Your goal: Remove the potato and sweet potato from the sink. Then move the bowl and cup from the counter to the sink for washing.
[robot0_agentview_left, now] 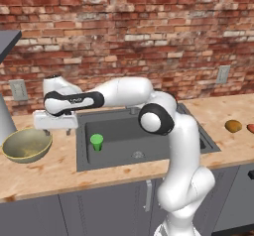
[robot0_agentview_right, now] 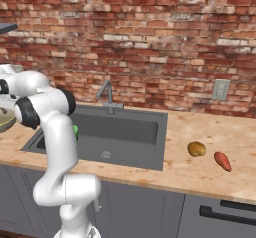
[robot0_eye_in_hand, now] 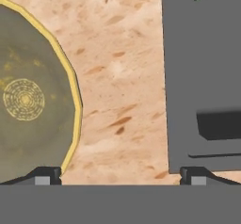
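Olive-yellow bowl (robot0_agentview_left: 27, 145) sits on the counter (robot0_agentview_left: 59, 168) near its left end, just left of the sink (robot0_agentview_left: 124, 146); last item left to move. Green cup (robot0_agentview_left: 96, 142) stands upright inside the basin, toward its left wall. Potato (robot0_agentview_right: 196, 149) and sweet potato (robot0_agentview_right: 223, 161) lie on the counter right of the sink, near each other but apart.

Gripper (robot0_eye_in_hand: 120, 177) hangs over the bare strip of counter between bowl rim and sink edge, jaws spread wide, nothing in them. Hand view: one fingertip just at the bowl's rim, the other over the sink's edge.

Judged step: reach for the bowl. To do it well, shift the hand toward the counter's left end so one finger drops inside the rim and the other outside, then pinch the wall. A bowl this wide cannot be spanned whole. Rim looks thin and sloped; a shallow bite may slip, so go down well past the lip. Lift level before carrying right.

Around: grey tap (robot0_agentview_right: 107, 96) at the sink's back edge, wall sockets on the brick, dark cabinets below. Cup occupies the basin's left part; set the bowl toward the middle, near the drain (robot0_agentview_left: 138, 154), to avoid knocking it. Tap stands clear of a low carry.
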Available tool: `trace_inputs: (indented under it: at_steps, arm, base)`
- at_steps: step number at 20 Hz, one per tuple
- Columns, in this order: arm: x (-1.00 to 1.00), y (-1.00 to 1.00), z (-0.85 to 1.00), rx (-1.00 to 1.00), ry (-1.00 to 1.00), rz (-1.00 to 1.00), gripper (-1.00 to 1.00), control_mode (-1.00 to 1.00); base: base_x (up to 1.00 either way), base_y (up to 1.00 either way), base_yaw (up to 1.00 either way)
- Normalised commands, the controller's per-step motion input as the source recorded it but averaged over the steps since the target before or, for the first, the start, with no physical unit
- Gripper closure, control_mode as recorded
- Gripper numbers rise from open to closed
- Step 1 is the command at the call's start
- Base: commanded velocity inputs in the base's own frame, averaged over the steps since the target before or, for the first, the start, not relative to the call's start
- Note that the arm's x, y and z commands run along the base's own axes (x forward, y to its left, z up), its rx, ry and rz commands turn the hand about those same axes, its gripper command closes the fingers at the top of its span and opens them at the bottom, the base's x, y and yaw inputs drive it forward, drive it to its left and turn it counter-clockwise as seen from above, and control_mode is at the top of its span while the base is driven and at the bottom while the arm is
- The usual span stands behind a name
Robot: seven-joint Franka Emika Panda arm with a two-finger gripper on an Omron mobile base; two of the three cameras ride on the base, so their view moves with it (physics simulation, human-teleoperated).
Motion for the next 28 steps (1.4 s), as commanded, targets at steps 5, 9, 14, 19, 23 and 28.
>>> trace_inputs:
  at_steps: [5,9,14,19,23,28]
  arm:
    - [0.02,0.2,-0.15,-0.07,0.0,0.01,-1.0,-1.0]
    - [0.03,0.14,-0.18,-0.09,-0.01,0.01,-1.0,-1.0]
    - [0.08,0.1,-0.18,-0.08,-0.01,0.01,-1.0,-1.0]
    - [0.14,0.01,-0.11,-0.05,-0.01,0.0,-1.0,-1.0]
    - [0.17,0.0,-0.11,-0.02,0.0,0.0,-1.0,-1.0]
    - [0.19,0.03,-0.09,0.0,0.0,0.0,-1.0,-1.0]
  base:
    - [0.0,0.0,0.0]
    - [0.0,0.0,0.0]
    - [0.0,0.0,0.0]
    - [0.0,0.0,0.0]
    - [0.0,0.0,0.0]
    - [0.0,0.0,0.0]
